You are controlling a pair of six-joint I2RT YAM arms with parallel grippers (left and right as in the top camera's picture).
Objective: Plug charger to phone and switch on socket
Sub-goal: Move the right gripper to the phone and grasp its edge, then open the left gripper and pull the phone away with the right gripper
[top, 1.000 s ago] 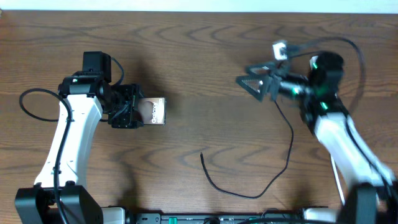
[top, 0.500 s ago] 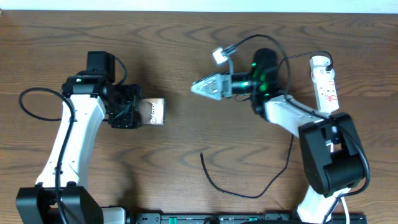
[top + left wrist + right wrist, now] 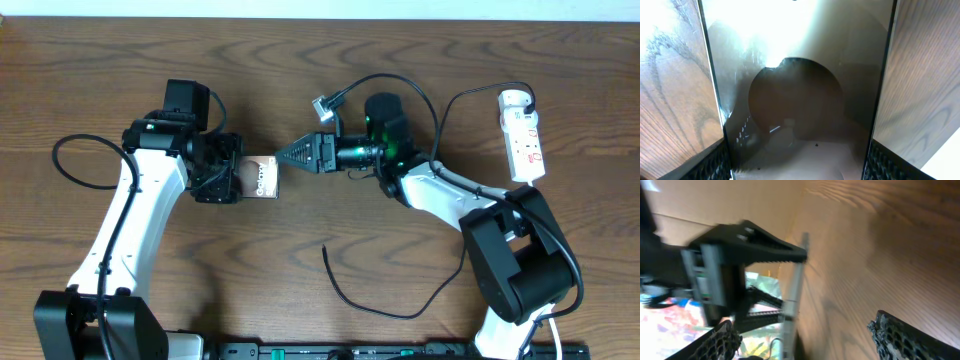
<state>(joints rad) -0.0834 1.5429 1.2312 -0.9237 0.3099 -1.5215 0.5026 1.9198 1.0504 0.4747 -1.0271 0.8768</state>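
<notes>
Brown wood-grain counter (image 3: 330, 60) carries everything. In its left half the left gripper (image 3: 238, 180) has its jaws clamped on the phone (image 3: 264, 178), gripping the left end, so the slab with its white lettering sticks out to the right towards the counter's middle. The left wrist view shows the glossy slab filling the gap between both ribbed fingers (image 3: 715, 162). Just right of the phone's free end, the right gripper (image 3: 288, 160) points leftwards with its tip very near the phone's far corner; whether it touches cannot be told. The right wrist view shows its fingers (image 3: 900, 335) standing wide apart with nothing between them, and the phone edge-on ahead. The charger (image 3: 400, 312) lies loose on the counter near the front edge. Its free tip is around the middle, and the thin cable curves right and then back towards the right arm, well apart from both jaws. The socket (image 3: 524, 140) lies lengthwise near the far right corner.
</notes>
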